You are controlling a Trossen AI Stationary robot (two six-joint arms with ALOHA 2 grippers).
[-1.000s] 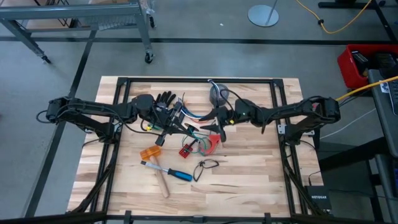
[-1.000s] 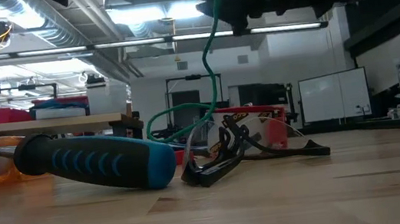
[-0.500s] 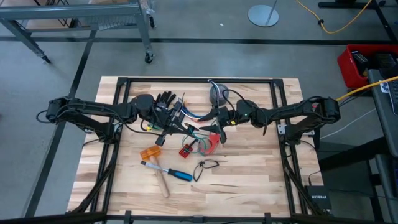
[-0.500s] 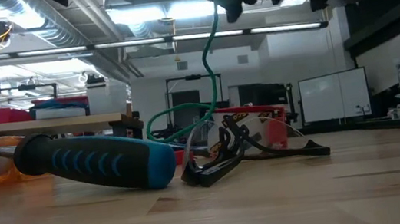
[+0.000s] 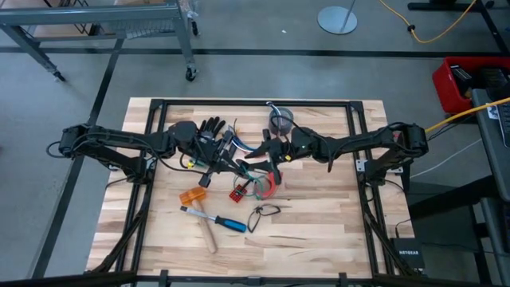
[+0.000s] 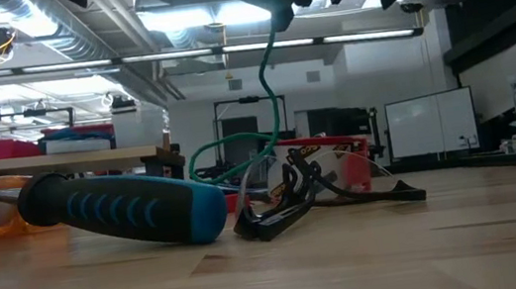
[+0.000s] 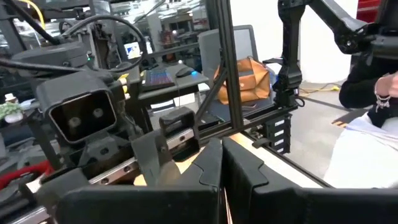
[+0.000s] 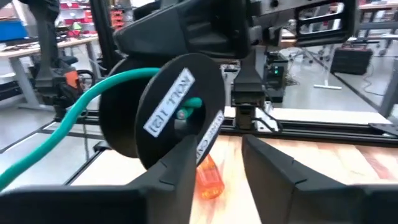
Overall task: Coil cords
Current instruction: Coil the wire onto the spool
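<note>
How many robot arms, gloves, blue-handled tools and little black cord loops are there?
Dark robot arms: 2 (left arm, right arm)
Black gloves: 1 (black glove)
Blue-handled tools: 1 (blue-and-black-handled screwdriver)
Thin black cord loops: 1 (small black cord loop)
Total: 5

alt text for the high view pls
Two dark arms meet over the middle of a wooden table, the right hand above tangled cords, beside a black glove. Nearer the front lie a blue-handled tool and a black cord loop.
</note>
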